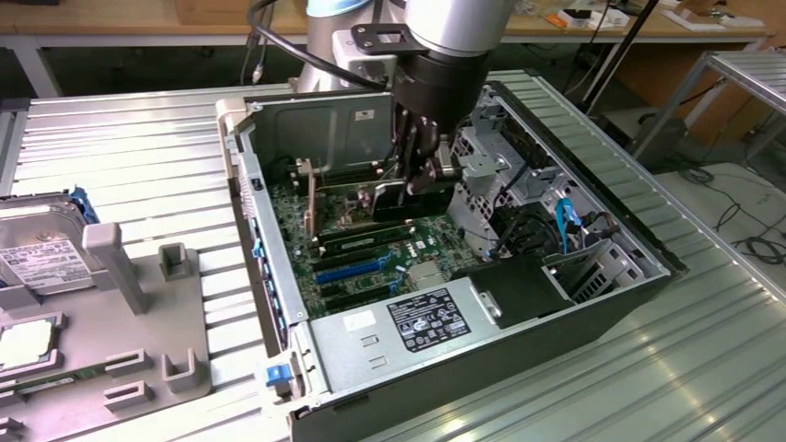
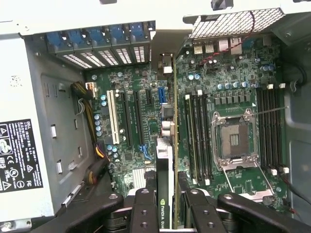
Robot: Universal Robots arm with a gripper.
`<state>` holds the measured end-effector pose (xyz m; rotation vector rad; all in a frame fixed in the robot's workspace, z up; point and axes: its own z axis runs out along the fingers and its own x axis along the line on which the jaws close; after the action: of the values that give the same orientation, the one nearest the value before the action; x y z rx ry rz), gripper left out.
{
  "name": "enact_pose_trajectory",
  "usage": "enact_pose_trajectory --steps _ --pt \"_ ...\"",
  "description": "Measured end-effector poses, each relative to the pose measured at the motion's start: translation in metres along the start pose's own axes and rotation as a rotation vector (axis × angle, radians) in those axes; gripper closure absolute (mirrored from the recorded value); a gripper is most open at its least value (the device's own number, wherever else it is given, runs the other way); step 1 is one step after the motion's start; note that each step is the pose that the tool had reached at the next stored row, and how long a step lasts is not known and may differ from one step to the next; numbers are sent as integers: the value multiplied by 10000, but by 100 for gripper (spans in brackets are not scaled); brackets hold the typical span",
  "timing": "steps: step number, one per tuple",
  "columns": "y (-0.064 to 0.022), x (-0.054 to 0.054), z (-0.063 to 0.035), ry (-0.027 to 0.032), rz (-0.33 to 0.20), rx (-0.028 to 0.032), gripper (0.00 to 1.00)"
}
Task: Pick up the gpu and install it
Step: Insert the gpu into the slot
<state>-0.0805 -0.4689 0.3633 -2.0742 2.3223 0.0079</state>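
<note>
Wrist view looks straight down on the green printed motherboard [image 2: 221, 73], where the gpu [image 2: 166, 160], a thin dark circuit card with a pale metal end bracket, stands on edge over the board. It sits between the long black expansion slots [image 2: 127, 119] and the black memory slots [image 2: 197, 131]. The black two-fingered gripper [image 2: 167, 204] is closed on the card, one finger flat against each face.

In the exterior view the gripper [image 1: 418, 170] reaches down into the open grey metal computer case [image 1: 590, 212], low over the motherboard. Whether the card's connector has entered its slot cannot be told.

This looks like the seating step. Done well, the card stays perpendicular to the motherboard and its lower edge is lined up along the slot. Its bracket end should face the case's rear openings, and the pressure should be straight and even rather than tilted.
</note>
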Motion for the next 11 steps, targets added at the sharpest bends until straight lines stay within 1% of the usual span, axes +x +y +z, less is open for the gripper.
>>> enact_pose_trajectory --steps 6,8,11 --pt "1 1 34 -2 -16 0 73" --pt "1 1 40 -4 -201 -5 73" --pt "1 1 42 -5 -266 -7 73"
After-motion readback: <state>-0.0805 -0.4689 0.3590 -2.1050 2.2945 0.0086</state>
